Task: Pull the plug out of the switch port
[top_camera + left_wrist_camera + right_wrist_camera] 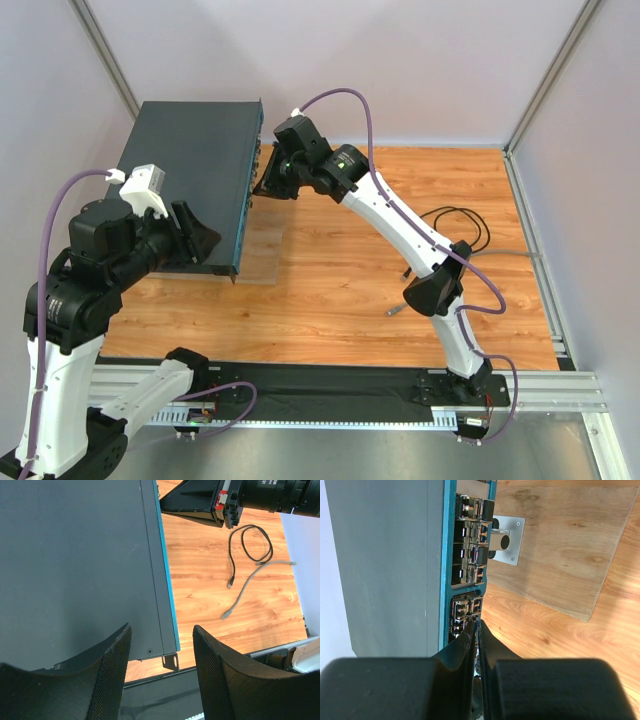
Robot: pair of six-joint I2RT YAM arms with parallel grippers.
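Observation:
The switch [190, 170] is a flat dark grey-teal box at the back left, its socket row [470, 545] facing right. My right gripper [268, 185] is at the far part of that face. In the right wrist view it [475, 622] is shut, its tips pressed at a socket and pinching a thin bluish piece, the plug, which is mostly hidden between the fingers. My left gripper [195, 240] is open and empty above the near right corner of the switch [75, 555]. Its fingers [112, 670] straddle the corner without touching it.
A loose black cable [460, 225] and a grey cable [250, 587] lie on the wooden table to the right. A clear plate [560, 545] with a white bracket [509, 540] lies in front of the switch. Frame posts and walls stand round the table.

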